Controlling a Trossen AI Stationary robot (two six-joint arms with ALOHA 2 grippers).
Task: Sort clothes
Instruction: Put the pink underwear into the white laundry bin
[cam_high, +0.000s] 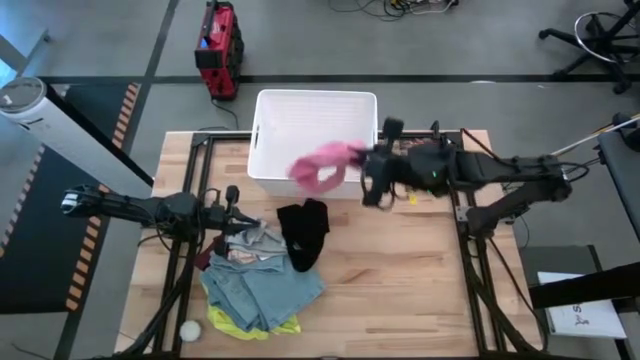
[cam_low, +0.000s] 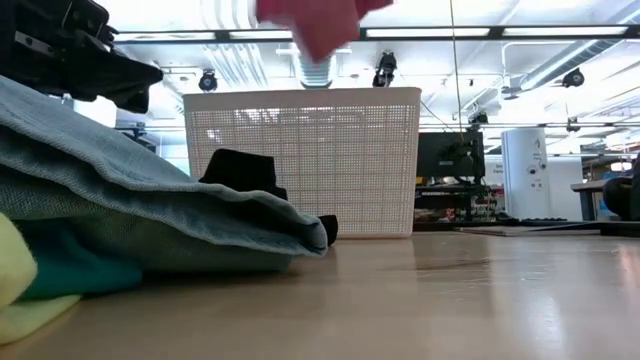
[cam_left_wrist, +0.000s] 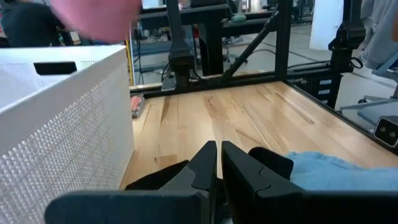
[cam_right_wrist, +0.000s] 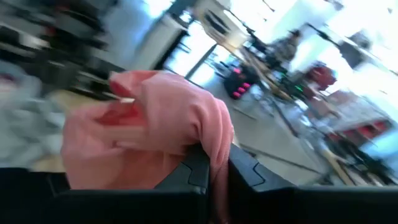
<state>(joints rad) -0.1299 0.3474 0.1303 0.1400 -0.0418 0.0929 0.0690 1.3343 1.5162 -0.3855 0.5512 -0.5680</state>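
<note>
The right gripper (cam_right_wrist: 211, 177) had its fingers clamped on the pink garment (cam_high: 322, 165), which hung in the air over the near rim of the white basket (cam_high: 268, 115), not yet dropped in. The left gripper (cam_left_wrist: 217, 165) waited with its fingers pressed together and empty, beside the pile (cam_high: 255, 285). The sorting looked barely begun: the basket floor showed no clothes. Left on the table were one black piece (cam_high: 303, 232) and, touching it, a heap with at least denim, neon yellow, maroon and a pale patterned piece; the exact count in the heap was unclear.
</note>
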